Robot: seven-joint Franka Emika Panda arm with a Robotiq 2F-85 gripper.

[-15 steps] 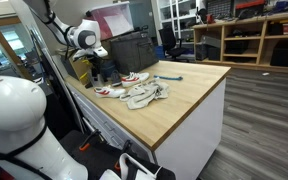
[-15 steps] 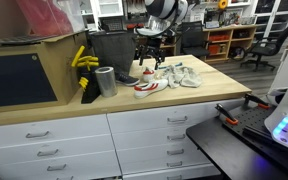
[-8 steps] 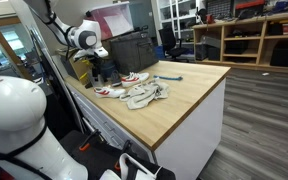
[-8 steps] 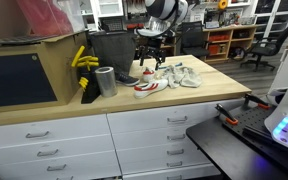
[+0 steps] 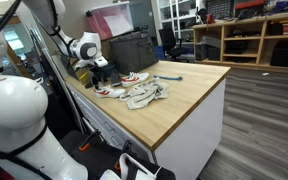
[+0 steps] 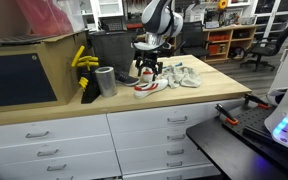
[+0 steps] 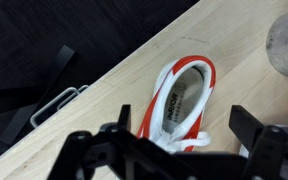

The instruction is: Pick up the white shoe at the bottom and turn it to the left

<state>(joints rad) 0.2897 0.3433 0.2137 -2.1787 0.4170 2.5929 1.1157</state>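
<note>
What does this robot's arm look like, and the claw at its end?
The arm is white, built of rounded, tube-like segments with dark bands at the joints. The gripper at its end is black and boxy; in the wrist view its two fingers look like dark, angular linkages. Markings and cables are too small to make out.

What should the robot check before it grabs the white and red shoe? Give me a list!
1. Is the gripper open? Ok: its fingers are spread wide in the wrist view.
2. Is it above the white shoe? Ok: the shoe lies between the fingers.
3. Is the shoe upright on the wooden counter? Ok: its opening faces up.
4. Is the shoe held? Not ok: nothing is gripped yet.
5. Is there room to turn near the gray can? Cannot tell.
</note>
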